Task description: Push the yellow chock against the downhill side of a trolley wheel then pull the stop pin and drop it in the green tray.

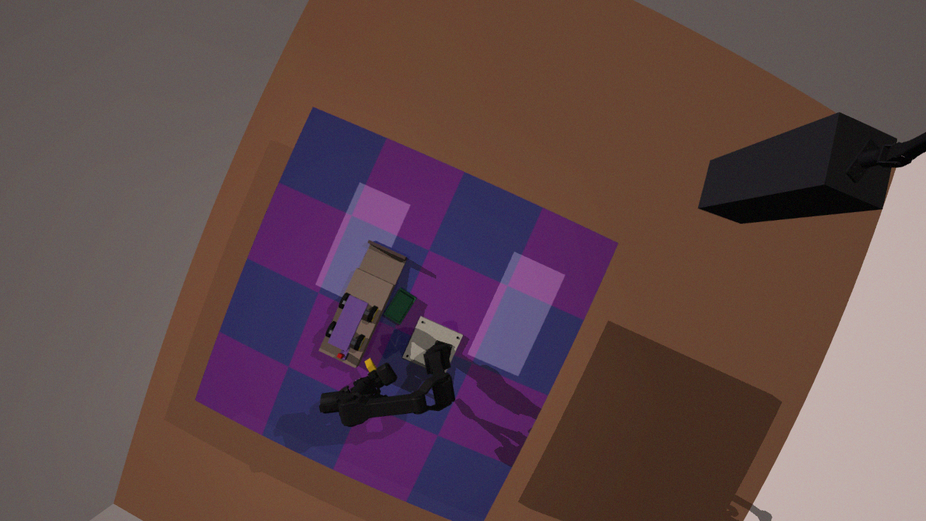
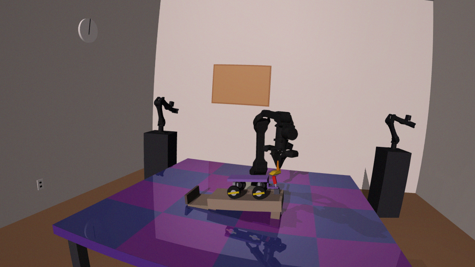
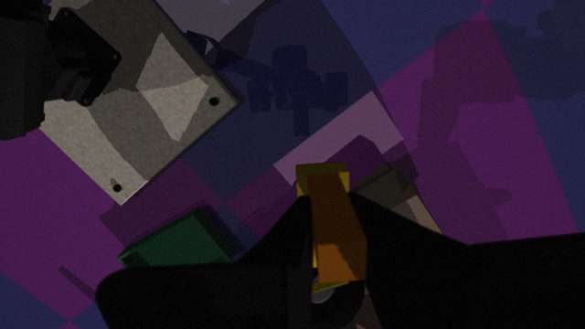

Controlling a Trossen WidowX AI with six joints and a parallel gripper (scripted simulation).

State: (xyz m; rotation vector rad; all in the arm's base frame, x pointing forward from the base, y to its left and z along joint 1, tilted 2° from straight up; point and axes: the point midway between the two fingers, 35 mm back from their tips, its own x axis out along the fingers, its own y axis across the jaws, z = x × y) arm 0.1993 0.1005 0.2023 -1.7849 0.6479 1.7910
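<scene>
My gripper (image 2: 278, 167) (image 3: 326, 204) is shut on the orange handle of the yellow chock (image 1: 370, 365) (image 2: 275, 172) (image 3: 322, 167). The chock hangs in the air beside the ramp's uphill end, on the arm's side; in the exterior view it shows just above the pin's head. The purple trolley (image 1: 348, 320) (image 2: 247, 178) stands on the brown ramp (image 1: 375, 285) (image 2: 243, 204). The red-headed stop pin (image 1: 340, 355) (image 2: 274, 179) stands at its uphill end. The green tray (image 1: 400, 306) (image 3: 183, 238) lies beside the ramp. One dark wheel (image 3: 352, 306) shows below the handle in the wrist view. The chock's black base is hidden.
The pale base plate (image 1: 424, 323) (image 3: 160, 91) of the arm lies on the tray's side of the ramp. An upright end board (image 1: 387, 251) (image 2: 192, 194) closes the ramp's low end. The wrist and forearm reach over the table near the uphill end.
</scene>
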